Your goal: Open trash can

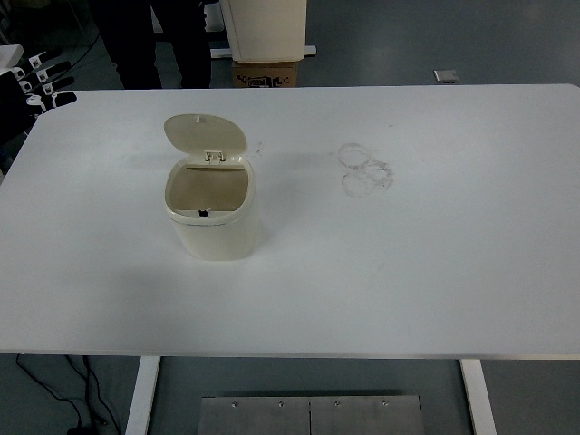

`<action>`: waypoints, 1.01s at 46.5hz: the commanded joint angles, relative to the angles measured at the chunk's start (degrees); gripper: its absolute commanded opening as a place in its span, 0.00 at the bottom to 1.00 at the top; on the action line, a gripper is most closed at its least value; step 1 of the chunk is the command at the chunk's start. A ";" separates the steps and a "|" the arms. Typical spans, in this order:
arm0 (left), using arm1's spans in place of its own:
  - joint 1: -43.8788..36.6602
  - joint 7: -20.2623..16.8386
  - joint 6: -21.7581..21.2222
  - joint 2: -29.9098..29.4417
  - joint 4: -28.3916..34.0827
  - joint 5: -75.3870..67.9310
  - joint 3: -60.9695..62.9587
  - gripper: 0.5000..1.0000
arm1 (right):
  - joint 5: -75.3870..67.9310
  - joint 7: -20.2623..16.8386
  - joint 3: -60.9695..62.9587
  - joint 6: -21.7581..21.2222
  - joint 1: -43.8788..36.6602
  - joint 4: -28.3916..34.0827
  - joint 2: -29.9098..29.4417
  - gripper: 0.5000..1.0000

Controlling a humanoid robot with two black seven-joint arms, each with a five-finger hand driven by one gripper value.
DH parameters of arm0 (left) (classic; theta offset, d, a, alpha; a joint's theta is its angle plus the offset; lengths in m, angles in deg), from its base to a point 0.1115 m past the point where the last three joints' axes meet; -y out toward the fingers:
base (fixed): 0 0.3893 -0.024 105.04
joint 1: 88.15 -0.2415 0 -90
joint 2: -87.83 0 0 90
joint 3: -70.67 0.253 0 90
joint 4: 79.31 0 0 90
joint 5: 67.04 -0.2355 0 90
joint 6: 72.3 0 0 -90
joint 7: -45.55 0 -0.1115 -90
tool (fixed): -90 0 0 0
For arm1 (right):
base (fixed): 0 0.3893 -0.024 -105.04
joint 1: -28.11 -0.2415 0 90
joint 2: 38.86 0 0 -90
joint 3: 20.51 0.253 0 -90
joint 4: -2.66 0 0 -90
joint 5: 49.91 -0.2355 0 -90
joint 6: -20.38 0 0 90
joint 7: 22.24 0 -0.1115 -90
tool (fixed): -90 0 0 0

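1. Top view, task object: small cream plastic trash can (214, 217) with rounded corners, upright on the white rectangular table (435, 263), left of centre and well clear of every edge.
2. Top view, lid: cream hinged lid (206, 133) standing raised at the far side of the can, mouth fully exposed, interior apparently empty apart from a small dark latch mark at the near rim.
3. Top view, left hand (38, 83): black-and-white fingered hand at the upper left edge, just off the table corner, well apart from the can; fingers extended and loose, holding nothing.
4. Top view, right hand: not in view.
5. Top view, surroundings: grey scuff rings (364, 169) on the tabletop right of the can; brown cardboard box (265, 73) and a person's dark legs (154, 41) beyond the far edge.
6. Step in hand, judged: opening apparently complete, arm at the withdrawn position.
7. Next move, judged: no further contact needed; only a clear retreat, avoiding any knock to the raised lid.
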 commanded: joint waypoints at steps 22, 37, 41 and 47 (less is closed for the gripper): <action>-12.79 -6.45 -3.76 6.71 3.66 4.97 -19.23 1.00 | 0.00 -0.01 0.00 0.00 0.00 0.00 0.00 0.98; -18.24 -10.05 -3.33 10.92 5.42 5.14 -25.56 1.00 | 0.00 -0.01 0.00 0.00 0.00 0.00 0.00 0.98; -18.86 -10.05 -2.45 11.98 6.47 5.58 -27.50 1.00 | 0.00 -0.01 0.00 0.00 0.00 0.00 0.00 0.98; -18.86 -10.05 -0.69 12.77 6.83 6.90 -27.94 1.00 | 0.00 -0.01 0.00 0.00 0.00 0.00 0.00 0.98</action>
